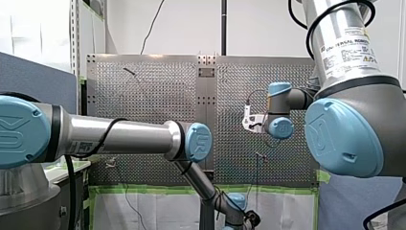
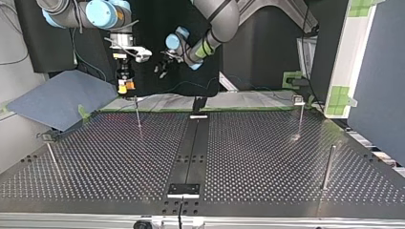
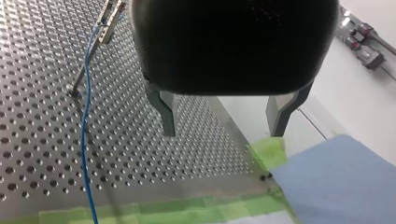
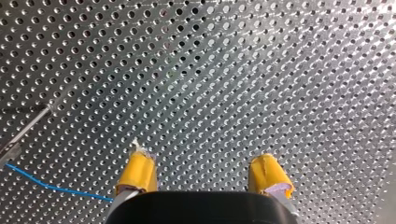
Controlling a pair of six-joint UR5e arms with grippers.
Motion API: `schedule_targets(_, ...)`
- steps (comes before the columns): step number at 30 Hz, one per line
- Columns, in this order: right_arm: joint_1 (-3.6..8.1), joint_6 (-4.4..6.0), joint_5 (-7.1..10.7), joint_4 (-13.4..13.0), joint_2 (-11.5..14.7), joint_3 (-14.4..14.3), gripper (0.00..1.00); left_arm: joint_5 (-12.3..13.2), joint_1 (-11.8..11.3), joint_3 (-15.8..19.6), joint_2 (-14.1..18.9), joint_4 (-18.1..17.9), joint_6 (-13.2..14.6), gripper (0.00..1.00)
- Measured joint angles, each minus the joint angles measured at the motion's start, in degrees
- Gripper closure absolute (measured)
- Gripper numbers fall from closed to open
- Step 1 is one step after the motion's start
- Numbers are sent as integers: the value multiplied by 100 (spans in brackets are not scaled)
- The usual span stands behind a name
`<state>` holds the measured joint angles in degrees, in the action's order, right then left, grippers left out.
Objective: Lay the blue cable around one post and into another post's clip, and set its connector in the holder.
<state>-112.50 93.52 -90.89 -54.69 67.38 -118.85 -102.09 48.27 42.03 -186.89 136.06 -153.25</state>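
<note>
The thin blue cable (image 3: pixel 85 126) runs from the clip (image 3: pixel 109 18) on top of a slanted post down across the perforated table (image 3: pixel 42 154) and over the green tape. My left gripper (image 3: pixel 224 126) hangs open beside it above the table's edge, its metal fingers (image 3: pixel 164 112) empty. My right gripper (image 4: pixel 203 173) is open too, nothing between its yellow pads (image 4: pixel 137 169). A stretch of the blue cable (image 4: pixel 51 187) passes beside one pad, coming from near a post (image 4: pixel 28 126). In the top view both grippers, right (image 2: pixel 125 88) and left (image 2: pixel 162 69), hover over the table's far edge. No connector shows.
Thin posts (image 2: pixel 138 117) (image 2: pixel 328 167) stand about the table, two with clips on top (image 2: pixel 298 100) (image 2: pixel 47 137). A dark strip (image 2: pixel 191 152) runs down the middle to a black holder (image 2: pixel 183 190). A blue mat (image 3: pixel 336 177) lies off the table's corner.
</note>
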Motion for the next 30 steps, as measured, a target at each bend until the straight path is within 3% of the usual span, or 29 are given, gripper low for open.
schedule_targets(10,4,2,0,-16,-2,-2,0,-117,-16,-491,1,-100,-10,6)
schedule_targets(21,4,1,0,-19,-1,1,0,-610,-56,-973,19,-256,90,4)
schedule_targets(30,4,1,0,-84,-1,-1,0,-1132,-145,-642,273,-549,348,4)
